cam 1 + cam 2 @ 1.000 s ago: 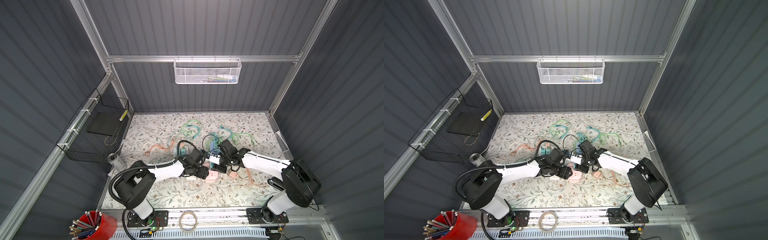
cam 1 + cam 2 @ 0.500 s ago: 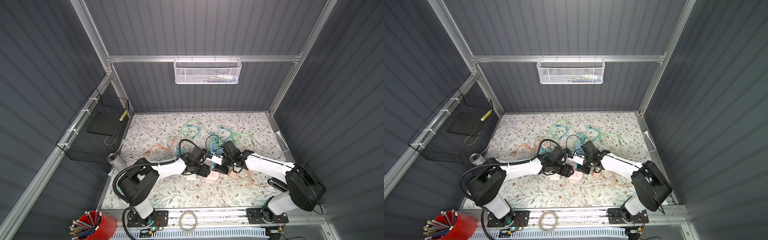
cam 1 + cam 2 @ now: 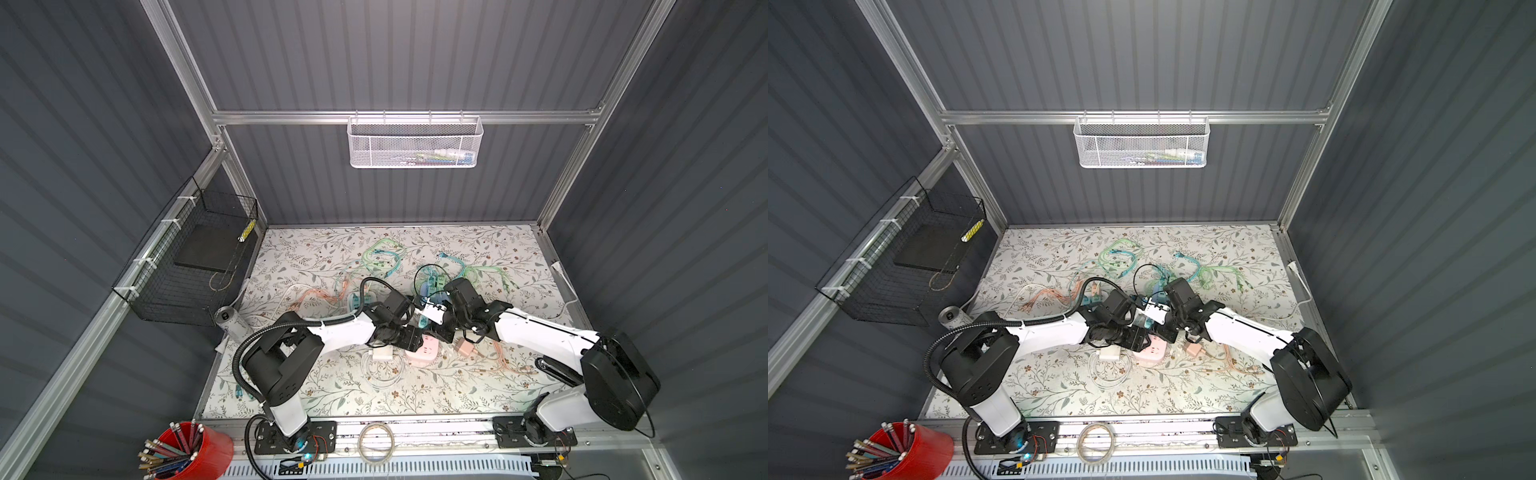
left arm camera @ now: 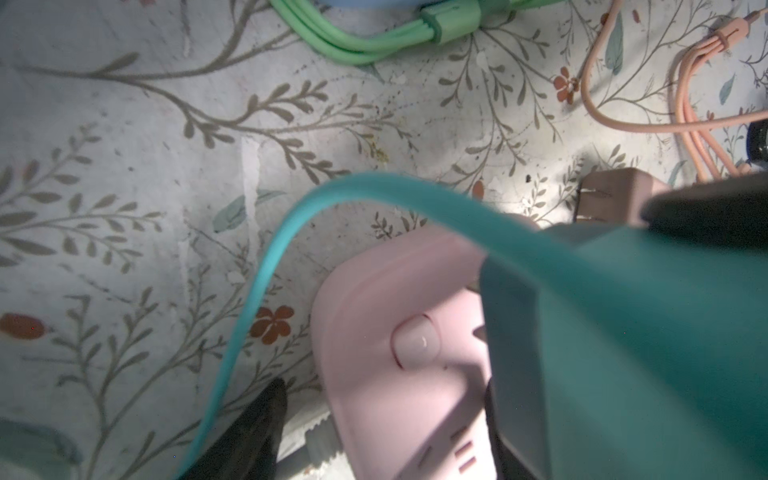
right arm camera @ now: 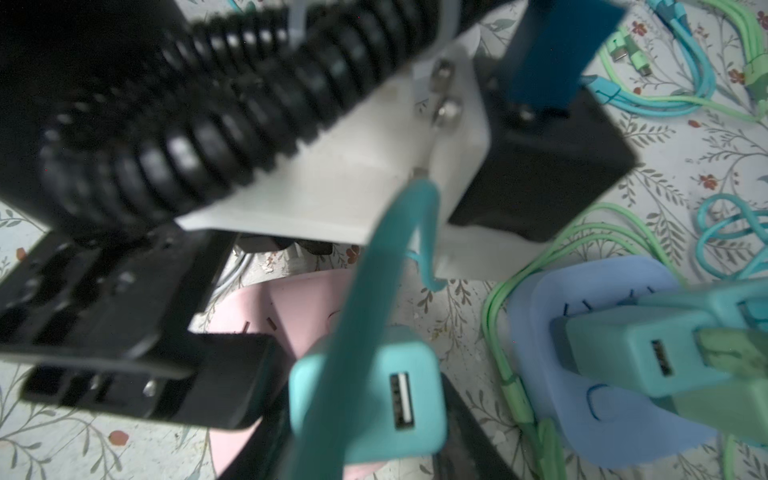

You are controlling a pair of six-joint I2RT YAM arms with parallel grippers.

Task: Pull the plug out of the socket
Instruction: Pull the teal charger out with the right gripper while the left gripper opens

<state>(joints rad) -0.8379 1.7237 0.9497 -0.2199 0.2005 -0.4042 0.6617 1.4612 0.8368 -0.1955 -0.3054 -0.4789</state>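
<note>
Extraction is done: the right jaws are clamped on the teal plug [image 5: 368, 395], already out and held above the pink socket [image 4: 395, 353] on the surface [image 4: 124, 166], left jaws apart astride that socket; next calls for carrying the plug clear and setting it down.

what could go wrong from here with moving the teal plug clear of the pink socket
1. The pink socket may get nudged as the arms move away: the left pincer straddles it, but firm contact isn't visible.
2. The teal cable arcs up by the left arm's white bracket and could snag as the plug is carried clear.
3. The right pincer sits right beside the left one; they might collide.
</note>
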